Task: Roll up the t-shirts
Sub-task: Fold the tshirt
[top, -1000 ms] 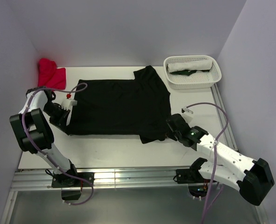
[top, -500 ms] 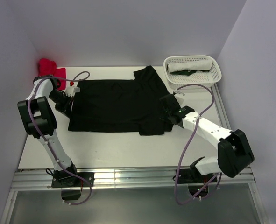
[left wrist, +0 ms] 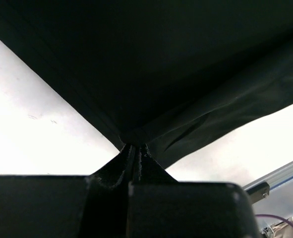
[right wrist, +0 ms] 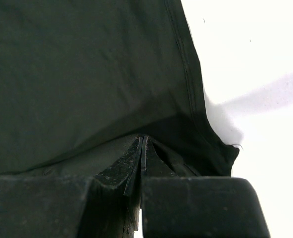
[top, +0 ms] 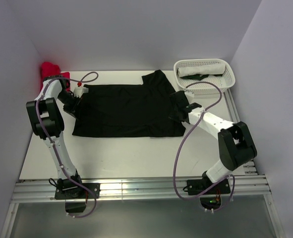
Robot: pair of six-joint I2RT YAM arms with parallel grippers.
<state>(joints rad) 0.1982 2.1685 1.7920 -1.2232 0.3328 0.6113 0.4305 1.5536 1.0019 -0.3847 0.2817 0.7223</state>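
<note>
At the bottom of the top view, the two arm bases sit on the rail, and the white table (top: 116,153) is bare just above them. Across the middle of the frame the black shirt (top: 126,109) lies spread flat, with one sleeve poking up towards the top centre. The left gripper (top: 73,102) meets the shirt's left edge in the upper left of the frame. In its wrist view the fingers (left wrist: 129,157) are pressed fully together, and a fold of black cloth is gathered and pinched right at their tips, the cloth fanning out from there. The right gripper (top: 179,102) is at the shirt's right edge, right of centre. In its own view the jaws are closed to a hairline slit, with a fold of the cloth drawn in between the tips, so both pincers are clamped on the black shirt. Farther back, a red shirt (top: 49,72) is bunched in the upper left corner. In the upper right stands a white basket (top: 205,90) holding a rolled white shirt (top: 201,69), with a dark green one (top: 201,77) beside it.
</note>
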